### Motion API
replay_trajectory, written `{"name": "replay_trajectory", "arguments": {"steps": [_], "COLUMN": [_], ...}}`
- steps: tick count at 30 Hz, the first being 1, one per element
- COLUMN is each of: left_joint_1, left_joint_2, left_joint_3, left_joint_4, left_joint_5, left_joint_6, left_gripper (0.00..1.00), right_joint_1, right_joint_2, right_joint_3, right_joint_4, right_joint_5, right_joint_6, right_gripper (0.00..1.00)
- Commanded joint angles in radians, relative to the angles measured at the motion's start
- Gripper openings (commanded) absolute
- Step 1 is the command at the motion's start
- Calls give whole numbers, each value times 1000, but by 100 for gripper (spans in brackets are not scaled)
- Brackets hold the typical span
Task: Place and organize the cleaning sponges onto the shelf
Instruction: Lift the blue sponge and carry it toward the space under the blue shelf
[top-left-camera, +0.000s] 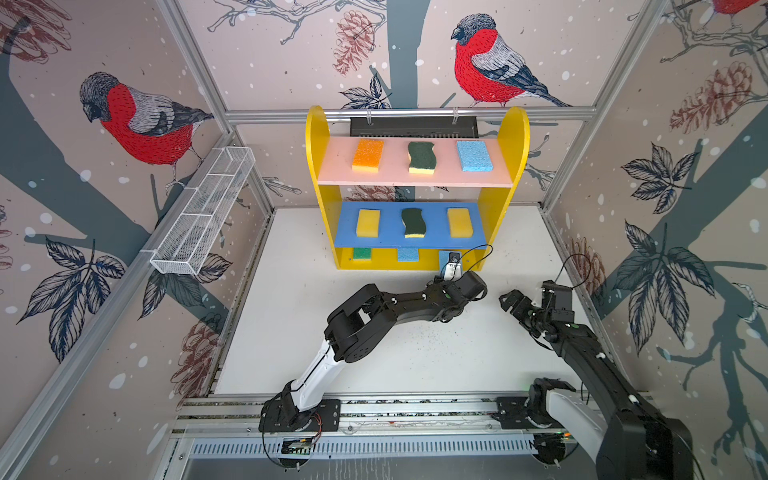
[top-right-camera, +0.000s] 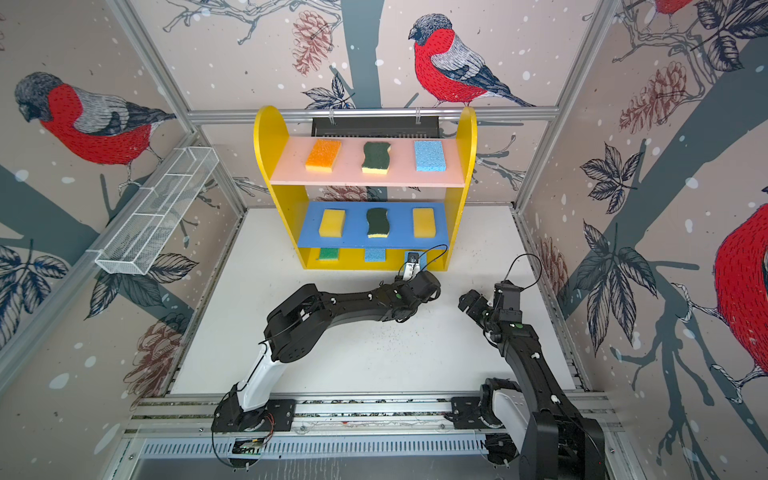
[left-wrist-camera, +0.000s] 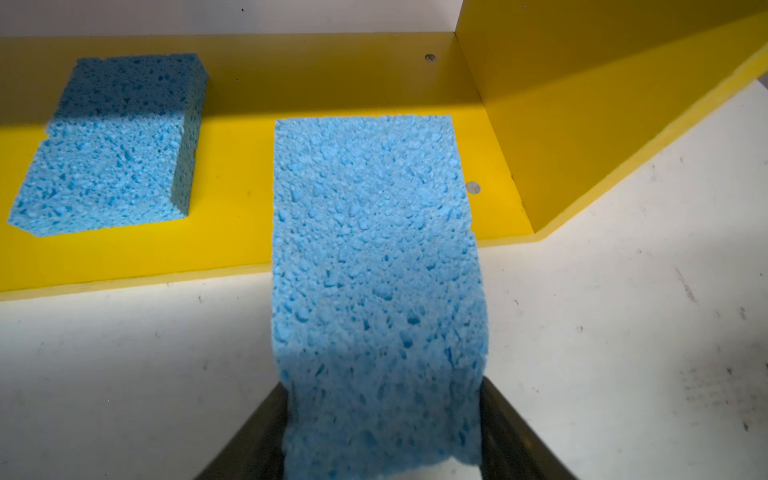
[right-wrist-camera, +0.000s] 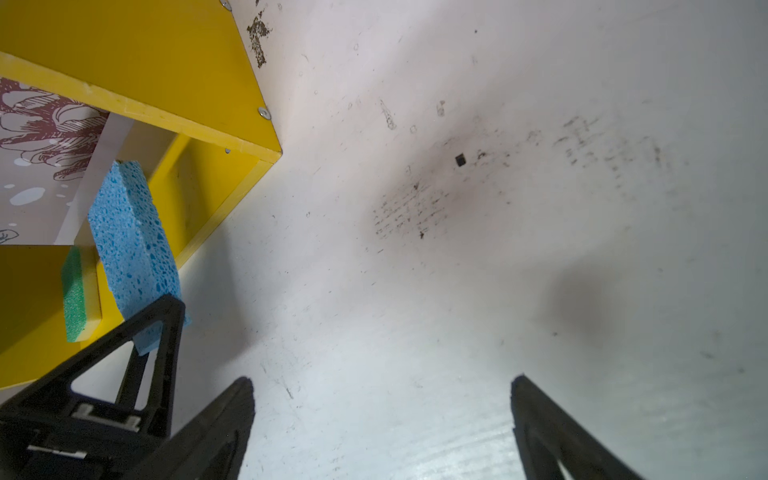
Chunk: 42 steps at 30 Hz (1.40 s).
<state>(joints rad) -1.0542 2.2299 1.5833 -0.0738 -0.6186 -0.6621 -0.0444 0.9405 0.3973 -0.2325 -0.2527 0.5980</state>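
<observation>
- An aluminium rail (top-left-camera: 374, 409) is running along the near edge, carrying both arm bases.
- The white tabletop (top-left-camera: 415, 365) is showing dark specks and scuffs, thickest around the middle.
- The right gripper (right-wrist-camera: 382, 382) is hovering over bare tabletop at the right, its jaws spread wide and holding nothing.
- The left gripper (left-wrist-camera: 382, 386) is reaching to the right end of the shelf (top-left-camera: 513, 137) and pinching the near end of the held light blue sponge (left-wrist-camera: 374, 249). The sponge's far end is lying over the yellow base, while its near end is sticking out over the tabletop.
- On that base, the middle light blue sponge (left-wrist-camera: 112, 145) and the green sponge (top-left-camera: 362, 253) are sitting further left, well apart.
- The blue board is carrying the left yellow sponge (top-left-camera: 368, 222), the lower scourer (top-left-camera: 413, 223) and the right yellow sponge (top-left-camera: 460, 222) in a row.
- The pink board is carrying the orange sponge (top-left-camera: 368, 155), the upper scourer (top-left-camera: 422, 157) and the top light blue sponge (top-left-camera: 474, 155).
- A white wire-mesh basket (top-left-camera: 203, 212) is hanging on the left wall, and bullfinch wallpaper (top-left-camera: 145, 120) is covering the walls.
</observation>
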Motion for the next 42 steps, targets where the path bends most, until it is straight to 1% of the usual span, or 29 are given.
{"name": "replay_trajectory", "arguments": {"steps": [1,8,20,32,42], "left_joint_1": [4,16,20,20,20], "left_joint_2": [21,72,144,207,232], "left_joint_3": [27,71,138,183,199], "left_joint_4": [74,134,148,180,215], "left_joint_5": [-46,-62,-91,-131,-167], "left_joint_6": [32,59,86,108,120], "left_gripper": [66,66,68,68,67], "right_joint_1": [6,21,42,55,62], "right_joint_2": [-1,-6,-25,-41,-48], "right_joint_3": [1,-6,-23,-41,-52], "right_joint_4": [23,20,16,11,13], "right_joint_5": [-16,-22,-26,-29,-33], "right_joint_6": [-14,-12,-7,-3,3], "right_gripper": [96,96,95,94,94]}}
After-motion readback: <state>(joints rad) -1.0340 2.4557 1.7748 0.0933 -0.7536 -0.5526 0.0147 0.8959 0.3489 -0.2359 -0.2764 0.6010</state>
